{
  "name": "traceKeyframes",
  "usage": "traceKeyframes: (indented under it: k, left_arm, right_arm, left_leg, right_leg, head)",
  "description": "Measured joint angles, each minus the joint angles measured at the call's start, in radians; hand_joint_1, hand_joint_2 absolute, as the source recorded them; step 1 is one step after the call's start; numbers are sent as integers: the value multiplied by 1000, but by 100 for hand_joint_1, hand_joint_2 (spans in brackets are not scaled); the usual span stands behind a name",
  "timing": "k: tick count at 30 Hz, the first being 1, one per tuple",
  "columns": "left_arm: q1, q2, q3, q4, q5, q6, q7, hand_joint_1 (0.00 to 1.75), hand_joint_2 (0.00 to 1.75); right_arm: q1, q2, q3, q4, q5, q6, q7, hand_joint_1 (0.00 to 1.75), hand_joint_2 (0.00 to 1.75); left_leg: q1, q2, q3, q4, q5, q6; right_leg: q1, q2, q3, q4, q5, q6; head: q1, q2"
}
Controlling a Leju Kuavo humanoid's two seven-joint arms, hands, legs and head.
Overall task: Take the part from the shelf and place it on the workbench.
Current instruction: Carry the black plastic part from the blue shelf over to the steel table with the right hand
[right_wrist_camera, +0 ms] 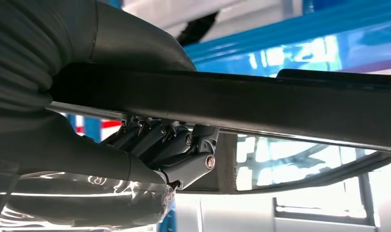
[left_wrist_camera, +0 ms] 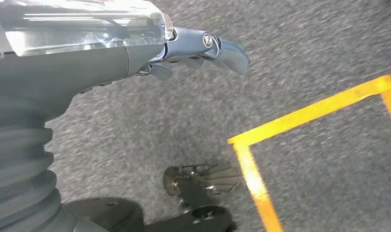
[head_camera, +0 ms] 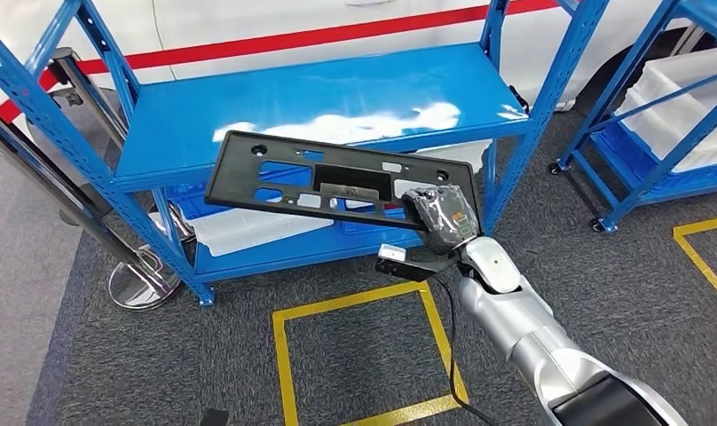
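- Standing wide and blue, the shelf (head_camera: 337, 102) has a bare top board; the part is off it, so the lift looks done.
- Hanging out to one side, the black part (head_camera: 337, 182) is held by its end, in the air before the shelf, ready to be carried to the counter.
- Clamping that end, the right hand (head_camera: 444, 217) closes its fingers (right_wrist_camera: 184, 157) round the edge.
- Dangling over the carpet, the left hand (left_wrist_camera: 203, 48) holds nothing, fingers loosely apart.

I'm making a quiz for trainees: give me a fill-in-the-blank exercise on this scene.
1. The flat black part is held by the robot's ____ hand.
2. The shelf behind the part is painted ____.
3. The squares taped on the grey floor are ____.
4. The left hand hangs over the floor holding ____.

Missing words: right; blue; yellow; nothing
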Motion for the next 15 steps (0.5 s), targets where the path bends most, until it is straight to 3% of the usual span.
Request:
traceKeyframes:
  k: [2, 3, 4, 5, 7, 9, 10, 13, 15]
  left_arm:
    - [2, 0, 0, 0, 4, 3, 2, 0, 175]
    - [3, 0, 0, 0, 6, 5, 3, 0, 175]
    - [5, 0, 0, 0, 8, 6, 2, 0, 175]
    - [7, 0, 1, 0, 9, 7, 2, 0, 175]
    - [11, 1, 1, 0, 9, 9, 0, 0, 175]
    - [13, 5, 1, 0, 11, 11, -4, 0, 175]
    - [14, 6, 1, 0, 11, 12, -7, 0, 175]
    - [20, 7, 1, 0, 12, 11, -14, 0, 175]
    - [22, 8, 2, 0, 11, 9, -15, 0, 175]
  right_arm:
    - [15, -7, -20, 2, -8, 0, -15, 175, 175]
    - [23, -11, -28, 3, -11, 0, -22, 175, 175]
    - [33, -15, -35, 4, -13, 0, -29, 175, 175]
    - [41, -19, -40, 4, -13, 0, -35, 175, 175]
    - [56, -23, -52, 4, -12, 0, -40, 175, 175]
    - [67, -27, -65, 3, -9, 0, -40, 175, 175]
    - [72, -28, -73, 3, -7, 0, -41, 175, 175]
    - [94, -33, -100, 0, 3, -1, -46, 175, 175]
    - [110, -39, -121, -2, 9, -1, -47, 175, 175]
  left_leg:
    - [0, 0, -34, 133, -95, -5]
    - [0, 0, -43, 191, -118, -6]
    - [0, 0, -38, 221, -117, -6]
    - [0, 0, -15, 213, -98, -3]
    - [-5, 0, 76, 102, -58, 12]
    - [-13, 0, 165, -32, -63, 28]
    - [-18, 0, 186, -69, -72, 33]
    - [-18, 0, 184, -100, -49, 45]
    - [-11, 4, 172, -114, -21, 55]
  right_leg:
    - [5, 0, -27, 2, 21, -8]
    - [8, -1, -41, 3, 31, -8]
    - [12, -1, -55, 5, 40, -8]
    - [14, -1, -68, 8, 48, -8]
    - [18, -1, -90, 13, 63, -6]
    - [19, -2, -101, 14, 78, 2]
    - [17, -3, -103, 13, 85, 8]
    - [14, -3, -108, 9, 96, 28]
    - [13, 1, -128, 59, 35, 37]
  head:
    - [0, 0]
    - [0, 0]
    - [0, 0]
    - [0, 0]
    - [0, 0]
    - [0, 0]
    - [0, 0]
    - [0, 0]
    - [0, 0]
